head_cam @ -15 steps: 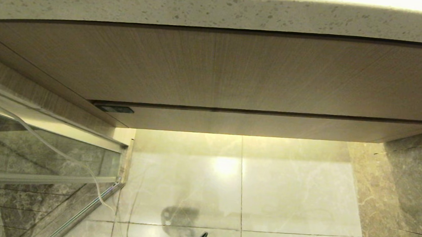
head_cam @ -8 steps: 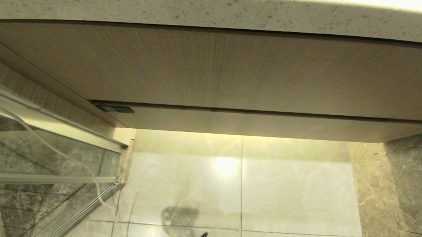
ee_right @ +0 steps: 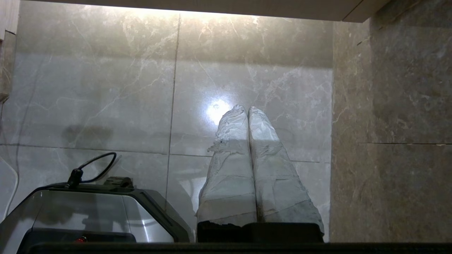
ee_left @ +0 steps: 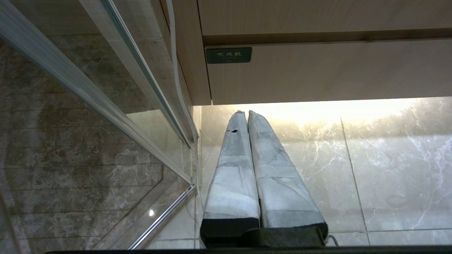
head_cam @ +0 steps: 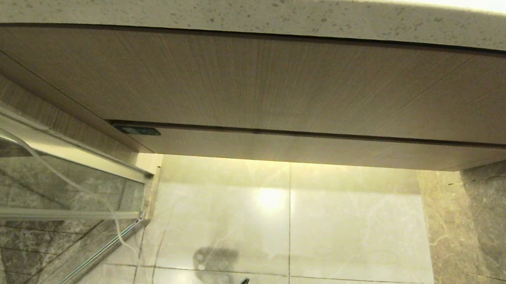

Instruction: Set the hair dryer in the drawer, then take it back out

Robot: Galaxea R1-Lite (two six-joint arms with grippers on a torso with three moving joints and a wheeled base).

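1. Head view shows you the drawer (head_cam: 326, 150) fully closed: a narrow wood-grain front running left to right beneath the taller wood-grain panel (head_cam: 258, 82) and the speckled countertop (head_cam: 265, 13). Neither arm appears here, and the hair dryer is not visible in any view, so you cannot place it yet.
2. Your left gripper (ee_left: 246, 113) has its two wrapped fingers pressed together, holding nothing. It hangs low over the floor tiles (ee_left: 388, 158), pointing toward the drawer's left end, just below the small dark label (ee_left: 229, 55) beside the glass partition (ee_left: 70, 123).
3. Your right gripper (ee_right: 246, 107) is likewise closed and empty, aimed at the floor near the darker stone wall (ee_right: 399, 123), with the robot's base (ee_right: 88, 211) beside it.
4. Judging by this, the left gripper is nearer the drawer front, which lies above and ahead of its tips; you likely need to raise it and open the drawer first.
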